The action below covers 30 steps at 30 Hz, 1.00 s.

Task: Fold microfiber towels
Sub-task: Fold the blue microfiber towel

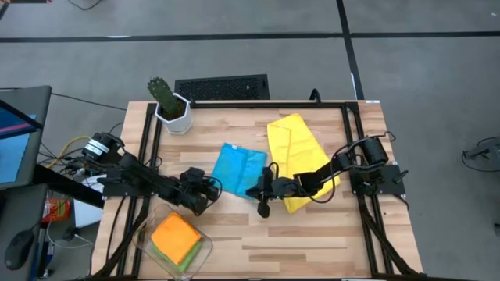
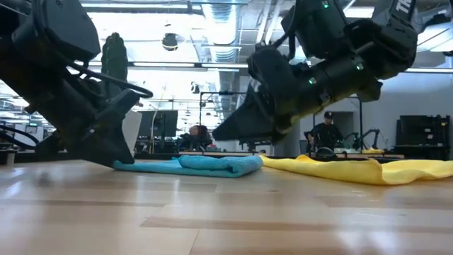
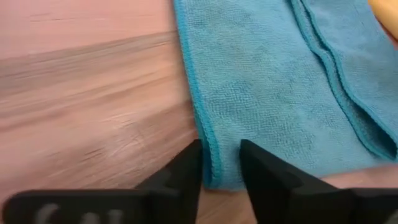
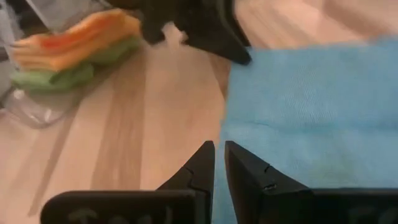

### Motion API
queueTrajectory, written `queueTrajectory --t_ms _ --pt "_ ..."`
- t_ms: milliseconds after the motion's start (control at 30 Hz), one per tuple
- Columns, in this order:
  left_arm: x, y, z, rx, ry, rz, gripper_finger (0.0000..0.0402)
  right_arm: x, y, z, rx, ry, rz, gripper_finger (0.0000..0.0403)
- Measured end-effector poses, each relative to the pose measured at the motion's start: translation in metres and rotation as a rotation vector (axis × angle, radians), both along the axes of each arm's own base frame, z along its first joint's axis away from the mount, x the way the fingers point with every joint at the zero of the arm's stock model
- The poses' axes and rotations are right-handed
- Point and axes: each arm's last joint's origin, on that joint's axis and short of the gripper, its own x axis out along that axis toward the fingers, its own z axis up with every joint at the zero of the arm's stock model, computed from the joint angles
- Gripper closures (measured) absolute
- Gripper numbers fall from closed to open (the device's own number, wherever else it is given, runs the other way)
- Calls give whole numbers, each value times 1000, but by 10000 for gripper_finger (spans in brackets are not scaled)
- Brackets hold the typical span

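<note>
Landmark = light blue towel (image 1: 238, 169), lying folded flat near the middle of the counter (image 1: 312, 242).

Clear bin (image 1: 205, 248) sits well off the blue towel's left-front side, at the counter's front edge. Orange towel (image 1: 176, 236) is folded inside, stacked on the green towel (image 1: 181, 264), which shows only as an edge under it.

Cactus in a white pot (image 1: 172, 110) stands behind and left of the blue towel, near the counter's back edge.

Left gripper (image 3: 221, 163) is at the blue towel's left edge, low on the counter. Its fingers (image 3: 186, 174) straddle the towel's hem with a narrow gap; the cloth runs between them. Can't tell whether they actually pinch it or just bracket it.

Right gripper (image 4: 219, 163) is at the blue towel's right-front corner, low over the edge. Fingers (image 4: 198, 171) are nearly pressed together, only a thin slit between; they hover a little above the towel edge, not gripping it.

Yellow towel (image 1: 293, 152) is just right of the blue towel, spread long and loosely rumpled, the two touching or nearly so. The right arm crosses over its front part.
</note>
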Motion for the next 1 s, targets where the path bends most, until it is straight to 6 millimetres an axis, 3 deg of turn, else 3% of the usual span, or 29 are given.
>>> queueTrajectory --t_ms 100,267,433,533,700,867,1000 --pt "0 0 1 -8 -3 -3 343 10 1 1 -44 -48 19 340" --pt "1 0 1 -35 -30 28 390 22 2 -20 -54 -19 15 340" --pt "2 -1 1 -46 -45 26 396 27 3 -42 -23 25 -1 340" --pt "3 -2 3 -64 -57 20 397 28 3 -45 5 23 -18 340" --pt "6 -5 16 -127 -80 -39 399 27 4 -44 10 29 -15 340" --pt "13 -2 37 -82 -92 -111 401 26 4 -39 13 29 -11 340" --pt "14 2 43 -56 -54 -123 401 27 6 -8 -41 -22 6 340"
